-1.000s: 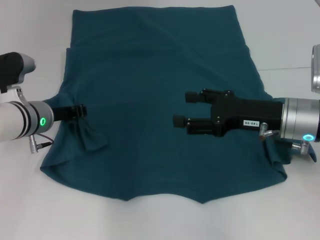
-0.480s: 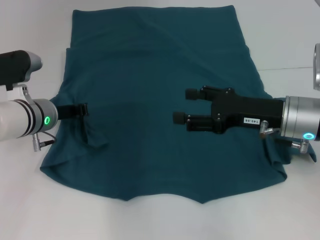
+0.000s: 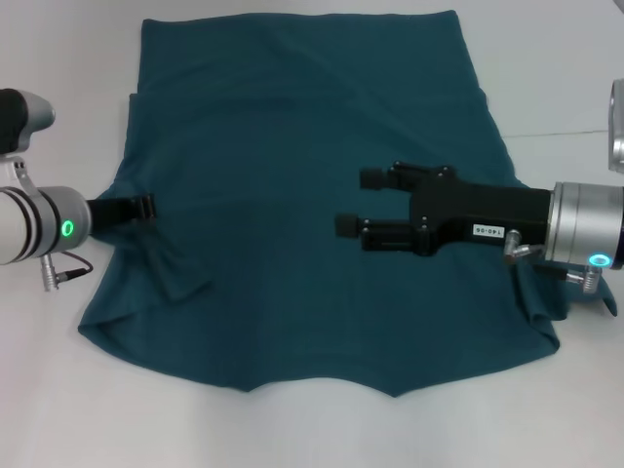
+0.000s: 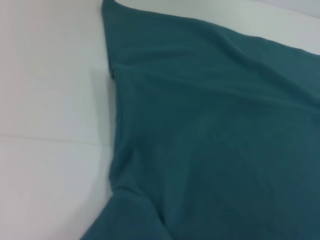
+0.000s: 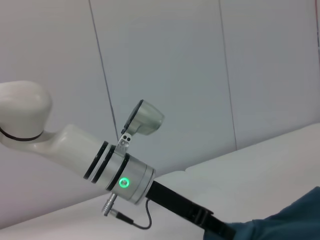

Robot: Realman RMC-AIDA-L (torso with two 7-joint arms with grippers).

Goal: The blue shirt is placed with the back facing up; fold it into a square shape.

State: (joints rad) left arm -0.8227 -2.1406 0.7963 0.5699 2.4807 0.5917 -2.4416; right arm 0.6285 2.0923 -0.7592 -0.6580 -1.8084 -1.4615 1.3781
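Observation:
The blue shirt (image 3: 292,146) lies spread flat on the white table (image 3: 58,409), with its hem at the far side. Its left sleeve (image 3: 168,268) is folded inward onto the body. My left gripper (image 3: 146,207) is at the shirt's left edge, just beside that folded sleeve. My right gripper (image 3: 353,202) is open and empty, held over the middle of the shirt and pointing left. The left wrist view shows the shirt (image 4: 215,130) and its edge on the table. The right wrist view shows my left arm (image 5: 120,175) reaching to the shirt's edge (image 5: 285,225).
The right sleeve (image 3: 541,302) is bunched under my right wrist. A silver part of my right arm shows at the right edge of the head view. A seam (image 3: 565,132) runs across the table top.
My left gripper has closed further on the cloth at the shirt's left edge and risen slightly. My right gripper has barely moved.

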